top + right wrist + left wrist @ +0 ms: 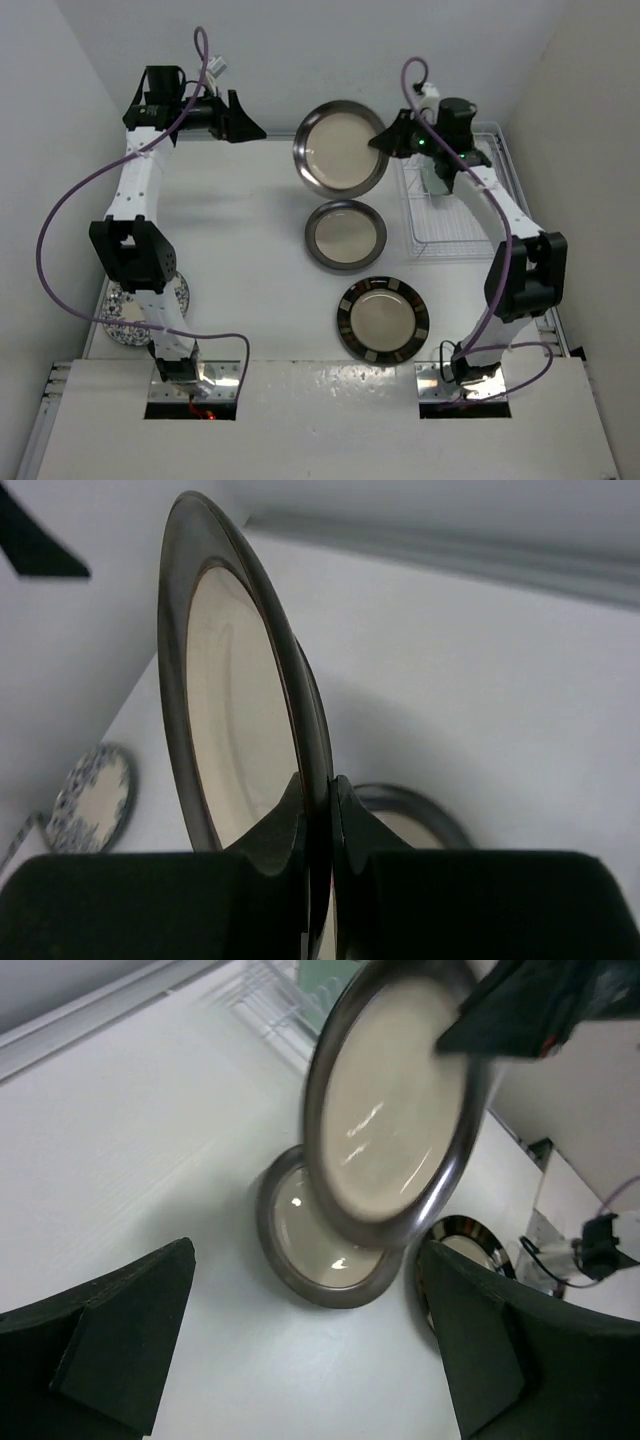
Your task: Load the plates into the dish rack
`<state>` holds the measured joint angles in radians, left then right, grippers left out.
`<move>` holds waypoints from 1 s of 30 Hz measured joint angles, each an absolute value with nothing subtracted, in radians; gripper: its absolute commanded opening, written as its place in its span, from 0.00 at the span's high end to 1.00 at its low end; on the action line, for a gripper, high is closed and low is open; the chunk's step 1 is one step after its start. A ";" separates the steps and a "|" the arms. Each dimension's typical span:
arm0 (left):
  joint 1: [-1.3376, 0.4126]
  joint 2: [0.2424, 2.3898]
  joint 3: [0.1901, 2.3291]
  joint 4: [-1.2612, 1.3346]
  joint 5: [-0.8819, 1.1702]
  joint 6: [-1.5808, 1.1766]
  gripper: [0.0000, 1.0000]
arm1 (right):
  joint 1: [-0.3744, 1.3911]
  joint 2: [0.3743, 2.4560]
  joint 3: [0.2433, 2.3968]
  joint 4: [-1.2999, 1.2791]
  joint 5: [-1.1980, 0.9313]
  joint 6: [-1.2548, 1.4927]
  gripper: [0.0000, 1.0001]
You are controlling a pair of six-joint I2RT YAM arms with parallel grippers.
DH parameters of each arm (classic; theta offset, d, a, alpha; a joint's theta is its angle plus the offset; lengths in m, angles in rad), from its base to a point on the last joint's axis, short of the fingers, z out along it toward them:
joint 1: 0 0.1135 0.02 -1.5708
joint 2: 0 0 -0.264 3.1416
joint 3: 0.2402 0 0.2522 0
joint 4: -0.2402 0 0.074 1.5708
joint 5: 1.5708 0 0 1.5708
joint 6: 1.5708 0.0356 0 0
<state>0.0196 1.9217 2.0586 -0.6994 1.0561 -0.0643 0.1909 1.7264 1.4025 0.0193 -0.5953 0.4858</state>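
Note:
My right gripper is shut on the rim of a cream plate with a dark-grey rim and holds it on edge above the table, left of the dish rack. The right wrist view shows the pads clamping that plate. A second cream plate lies flat on the table below it, and a black-banded plate lies nearer. A blue-floral plate sits at the near left, partly under my left arm. My left gripper is open and empty at the far left. A mint-green plate stands in the rack.
White walls close in the table on the left, back and right. The rack fills the far right side. In the left wrist view the held plate hangs over the flat cream plate, with the rack wires behind.

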 measured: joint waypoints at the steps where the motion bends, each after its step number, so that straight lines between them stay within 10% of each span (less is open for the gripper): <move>1: 0.033 1.921 2.059 -0.697 1.041 -0.065 0.00 | 0.156 1.721 1.434 0.001 -0.584 0.483 1.00; 17: 0.130 1.916 1.979 -0.694 0.960 -0.065 0.00 | -0.150 1.478 1.601 -0.072 0.210 -0.012 1.00; 30: 0.125 1.915 1.950 -0.693 0.960 -0.065 0.00 | -0.147 1.623 1.424 0.025 0.385 -0.292 1.00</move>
<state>0.1246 1.9148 1.9499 -0.6926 0.9600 -0.0650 -0.1471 1.6234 1.4242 0.0250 0.3847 -0.2916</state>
